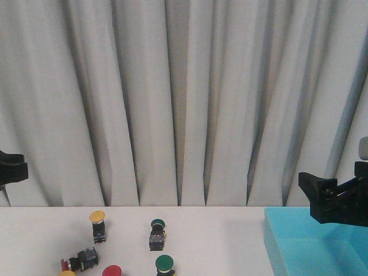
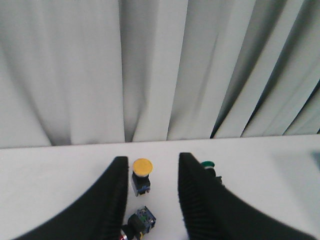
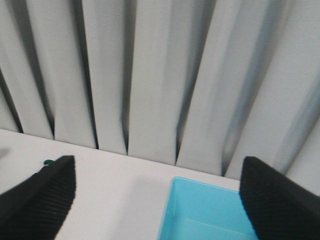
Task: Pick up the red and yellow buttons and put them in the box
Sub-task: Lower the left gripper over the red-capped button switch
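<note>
Left gripper (image 2: 150,200): spread, empty, high over the table's left edge.
Right gripper (image 3: 157,195): spread wide, empty, over the light-blue plastic box (image 3: 200,212).

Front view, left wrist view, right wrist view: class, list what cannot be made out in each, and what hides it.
- Front view: the left gripper is cut by the frame edge; red button bodies fall below the bottom edge.
- Front view: the box runs off the corner, so its contents are unseen.
- Left wrist view: the green button sits half behind a finger.
- Right wrist view: the box floor is cropped.
</note>
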### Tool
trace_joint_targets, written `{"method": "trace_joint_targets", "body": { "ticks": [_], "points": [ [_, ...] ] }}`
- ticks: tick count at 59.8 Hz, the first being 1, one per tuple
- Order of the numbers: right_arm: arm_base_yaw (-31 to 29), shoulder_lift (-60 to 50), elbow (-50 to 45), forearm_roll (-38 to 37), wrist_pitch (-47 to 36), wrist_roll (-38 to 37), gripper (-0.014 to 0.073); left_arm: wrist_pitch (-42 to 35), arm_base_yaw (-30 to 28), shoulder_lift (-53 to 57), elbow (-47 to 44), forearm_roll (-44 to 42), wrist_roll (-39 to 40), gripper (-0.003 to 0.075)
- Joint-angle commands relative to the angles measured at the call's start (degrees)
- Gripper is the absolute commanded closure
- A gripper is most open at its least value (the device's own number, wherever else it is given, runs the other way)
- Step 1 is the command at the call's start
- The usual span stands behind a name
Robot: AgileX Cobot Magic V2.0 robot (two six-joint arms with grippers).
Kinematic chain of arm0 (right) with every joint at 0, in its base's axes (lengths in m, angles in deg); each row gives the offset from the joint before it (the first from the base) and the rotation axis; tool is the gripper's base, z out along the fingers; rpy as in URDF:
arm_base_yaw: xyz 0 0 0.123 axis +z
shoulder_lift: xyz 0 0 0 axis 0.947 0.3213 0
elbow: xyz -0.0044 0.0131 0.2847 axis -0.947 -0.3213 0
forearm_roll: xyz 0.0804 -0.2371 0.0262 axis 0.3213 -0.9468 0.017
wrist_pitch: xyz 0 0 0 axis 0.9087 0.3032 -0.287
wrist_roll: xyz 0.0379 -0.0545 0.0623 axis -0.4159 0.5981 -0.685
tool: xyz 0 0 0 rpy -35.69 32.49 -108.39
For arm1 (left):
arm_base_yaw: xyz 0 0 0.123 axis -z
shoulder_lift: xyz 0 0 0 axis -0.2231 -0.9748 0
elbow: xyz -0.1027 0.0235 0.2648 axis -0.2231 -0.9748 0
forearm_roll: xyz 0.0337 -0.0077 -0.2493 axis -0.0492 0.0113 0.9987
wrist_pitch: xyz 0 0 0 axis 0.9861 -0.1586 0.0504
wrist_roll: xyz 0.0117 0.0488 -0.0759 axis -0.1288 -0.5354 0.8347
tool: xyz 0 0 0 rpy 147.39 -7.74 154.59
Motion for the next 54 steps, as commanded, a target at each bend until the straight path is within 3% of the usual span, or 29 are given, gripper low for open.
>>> {"method": "trace_joint_targets", "body": {
  "ticks": [1,10,17,35,45,54],
  "points": [
    [0.4,-0.8,2.1,0.1,-3.9,-0.3,-0.0115,-2.5,0.3,-2.1,2.5,0.4,0.2,0.0274],
    [0.4,-0.8,2.1,0.8,-2.9,-0.5,-0.0102,-0.4,1.3,-5.4,2.6,0.6,-1.2,0.0055],
    [0.4,-0.8,2.1,0.8,-1.9,-0.3,-0.0078,4.2,3.4,-7.0,4.9,0.6,-5.6,-0.0014],
    [0.4,-0.8,2.1,1.5,1.7,-0.2,0.0012,11.3,9.6,-16.2,13.2,0.6,-4.0,0.0064],
    [0.4,-0.8,2.1,1.5,1.8,-0.2,0.0029,13.6,10.0,-22.3,14.5,0.6,2.9,0.0146],
    [0.4,-0.8,2.1,1.5,2.9,-0.2,0.0029,13.3,10.0,-25.8,14.5,0.6,3.3,0.0208]
  ]
}}
